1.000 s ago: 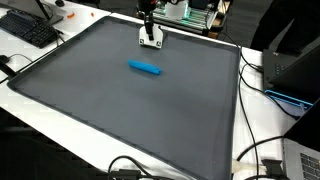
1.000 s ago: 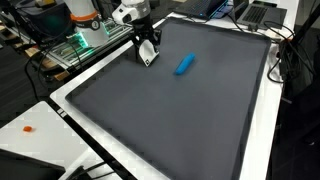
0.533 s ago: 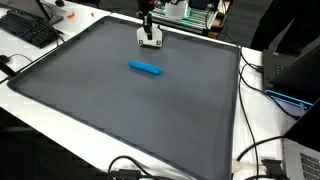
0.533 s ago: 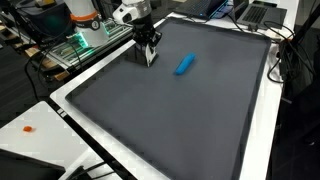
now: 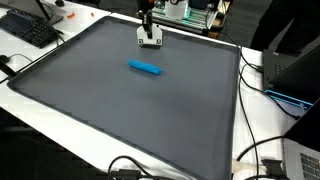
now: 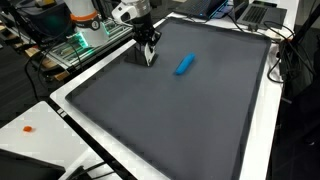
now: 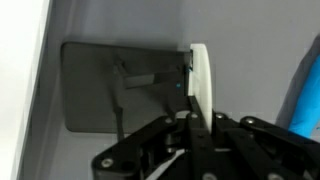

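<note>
At the far edge of the grey mat (image 5: pixel 120 110) (image 6: pixel 190 120) my gripper (image 5: pixel 150 36) (image 6: pixel 148 50) (image 7: pixel 193 118) points down, shut on a thin white flat piece (image 5: pixel 150 42) (image 7: pixel 200 80). In the wrist view the piece stands edge-on between the two black fingers (image 7: pixel 165 135), rising above them. A blue cylindrical object (image 5: pixel 145 68) (image 6: pixel 184 65) lies on the mat a short way from the gripper, apart from it, and shows as a blue edge (image 7: pixel 305 95) at the right of the wrist view.
A white table border surrounds the mat. A keyboard (image 5: pixel 30 30) lies at one corner, with cables (image 5: pixel 255 85) and a laptop (image 5: pixel 295 65) along one side. A green electronics rack (image 6: pixel 80 45) stands behind the arm. A small orange item (image 6: pixel 29 128) rests on a separate white table.
The jaws have closed on the white piece, which a second ago sat loosely between wider fingers. The gripper has stayed in place and the blue object has not moved.
</note>
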Robot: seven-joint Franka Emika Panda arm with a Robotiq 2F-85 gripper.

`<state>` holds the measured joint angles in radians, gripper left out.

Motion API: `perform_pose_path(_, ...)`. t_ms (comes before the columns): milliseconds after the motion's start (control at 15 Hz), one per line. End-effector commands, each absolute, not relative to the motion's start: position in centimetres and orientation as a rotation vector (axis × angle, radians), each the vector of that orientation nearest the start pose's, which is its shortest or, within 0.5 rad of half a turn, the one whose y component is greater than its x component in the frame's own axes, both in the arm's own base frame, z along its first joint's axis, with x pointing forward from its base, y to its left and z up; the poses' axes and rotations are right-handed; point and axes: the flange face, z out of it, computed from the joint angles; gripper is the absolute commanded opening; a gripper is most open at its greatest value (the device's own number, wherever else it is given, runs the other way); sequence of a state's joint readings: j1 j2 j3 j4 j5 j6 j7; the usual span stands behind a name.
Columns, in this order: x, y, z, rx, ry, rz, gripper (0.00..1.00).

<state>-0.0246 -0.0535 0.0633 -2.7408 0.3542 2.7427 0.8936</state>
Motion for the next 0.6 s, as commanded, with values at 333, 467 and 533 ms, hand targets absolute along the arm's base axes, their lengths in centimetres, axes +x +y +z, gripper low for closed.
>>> perform_pose_path(333,39.6,1.7,30.7,-2.55,1.497,0.121,0.01)
perform_pose_path(467,40.4,2.9,32.6,-2.611,1.367,0.131,0.01)
perform_pose_path(533,40.9,3.7,33.4,-2.636,1.293,0.141,0.01)
